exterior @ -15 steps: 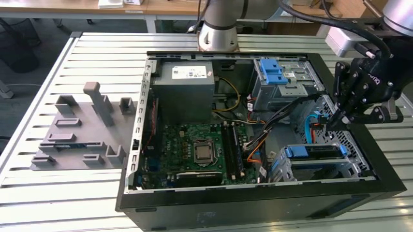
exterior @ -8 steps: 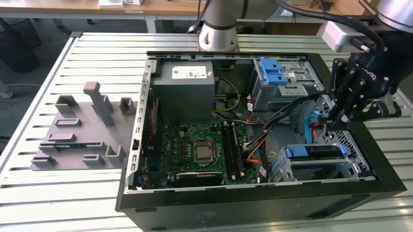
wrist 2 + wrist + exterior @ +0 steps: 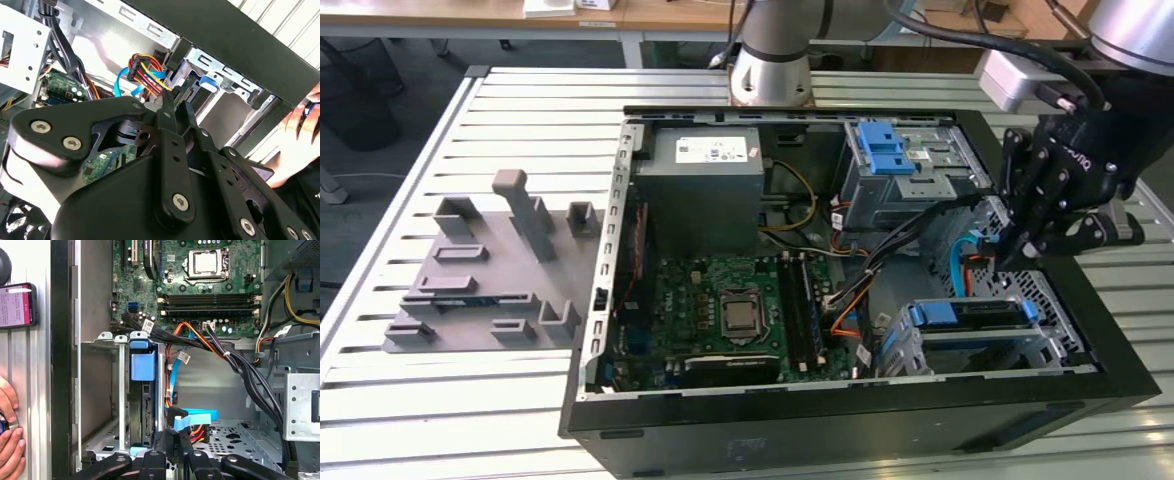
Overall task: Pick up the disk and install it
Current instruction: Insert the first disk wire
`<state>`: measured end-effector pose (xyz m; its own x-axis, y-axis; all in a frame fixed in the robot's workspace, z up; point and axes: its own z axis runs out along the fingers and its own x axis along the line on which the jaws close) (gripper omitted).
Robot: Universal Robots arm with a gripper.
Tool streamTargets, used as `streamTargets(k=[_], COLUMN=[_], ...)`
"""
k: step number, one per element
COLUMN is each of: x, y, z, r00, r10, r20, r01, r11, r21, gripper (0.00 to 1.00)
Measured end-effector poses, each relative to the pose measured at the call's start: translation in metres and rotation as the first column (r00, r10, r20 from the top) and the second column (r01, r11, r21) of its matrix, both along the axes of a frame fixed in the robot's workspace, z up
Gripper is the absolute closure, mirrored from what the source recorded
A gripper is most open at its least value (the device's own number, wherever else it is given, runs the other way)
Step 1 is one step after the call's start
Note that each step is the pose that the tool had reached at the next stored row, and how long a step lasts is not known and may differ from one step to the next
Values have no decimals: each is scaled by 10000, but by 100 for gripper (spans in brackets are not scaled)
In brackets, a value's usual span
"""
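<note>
My gripper (image 3: 1023, 245) hangs inside the open computer case (image 3: 854, 420), at the exterior view's right, just above the lower drive bay (image 3: 1041, 340). Its 2 fingers (image 3: 172, 442) are drawn together, nothing between them, tips beside the orange and blue cables (image 3: 187, 422). The disk (image 3: 967, 315) sits in that bay, its blue bracket (image 3: 142, 365) facing out. In the first wrist view I see a person's hand (image 3: 9, 432) resting outside the case wall, near a phone (image 3: 17, 305).

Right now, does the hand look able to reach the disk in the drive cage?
Probably yes. The hand hangs just beside the disk, whose blue-tabbed end faces the open side of the case. A blue cable runs close by and might snag.
</note>
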<state>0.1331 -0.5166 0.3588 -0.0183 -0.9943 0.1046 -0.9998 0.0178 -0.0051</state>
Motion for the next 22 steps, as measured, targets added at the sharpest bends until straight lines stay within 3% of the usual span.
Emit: streamTargets(k=[4,8,10,12,13,14,16,17,22], x=[0,0,2,2,3,3,3,3,-1], y=[13,15,15,15,14,15,13,8,-66], z=[-29,-53,-58,-62,-65,-68,-71,-78,-133], r00=[10000,10000,10000,10000,10000,10000,10000,10000,10000], r10=[0,0,0,-1,0,0,0,0,0], r20=[0,0,0,0,0,0,0,0,0], r01=[0,0,0,1,0,0,0,0,0], r11=[10000,9997,9996,9996,9997,9999,9997,9994,9994], r21=[-95,-250,-267,-265,-243,-114,246,332,356], gripper=[75,75,83,84,84,84,84,84,84])
